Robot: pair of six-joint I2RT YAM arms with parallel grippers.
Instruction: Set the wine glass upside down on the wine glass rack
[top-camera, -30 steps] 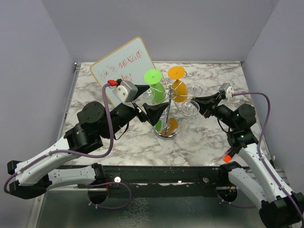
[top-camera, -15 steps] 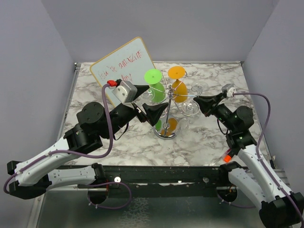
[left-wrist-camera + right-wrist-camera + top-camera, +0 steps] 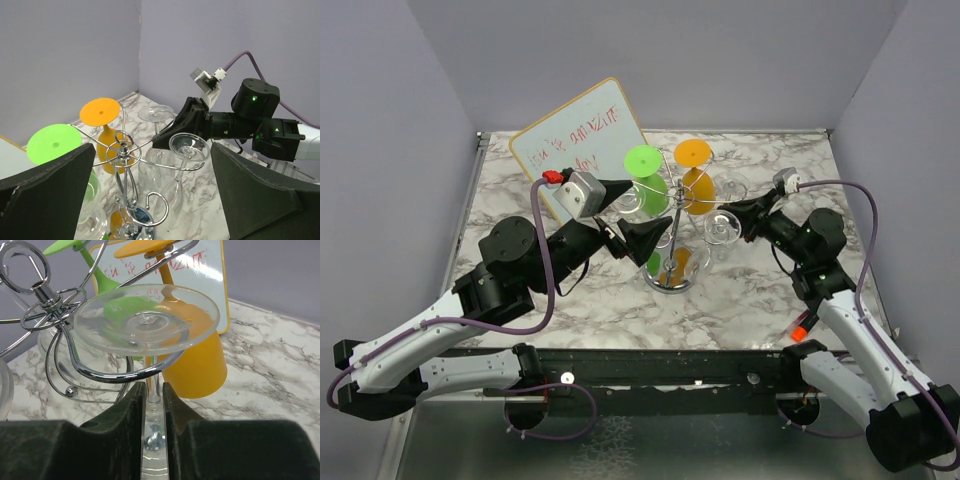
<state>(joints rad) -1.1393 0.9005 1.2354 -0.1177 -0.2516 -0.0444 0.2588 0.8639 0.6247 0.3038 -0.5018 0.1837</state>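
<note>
A clear wine glass [image 3: 145, 320] hangs upside down, its round foot resting on a curled arm of the chrome wine glass rack [image 3: 42, 295]. My right gripper [image 3: 150, 386] is shut on its stem just below that arm, on the rack's right side [image 3: 732, 215]. The left wrist view shows another clear glass [image 3: 189, 146] tilted in the wire loop. My left gripper [image 3: 642, 210] hovers wide open on the left of the rack post [image 3: 670, 215], holding nothing.
A green glass [image 3: 645, 165], an orange glass [image 3: 692, 152] and another clear glass [image 3: 730, 187] hang on the rack's other arms. A whiteboard [image 3: 570, 145] leans at the back left. Grey walls close in three sides of the marble table [image 3: 750, 300].
My right gripper has carried the clear glass leftward in to the rack, and its foot now sits over a wire arm. The left arm barely moved.
</note>
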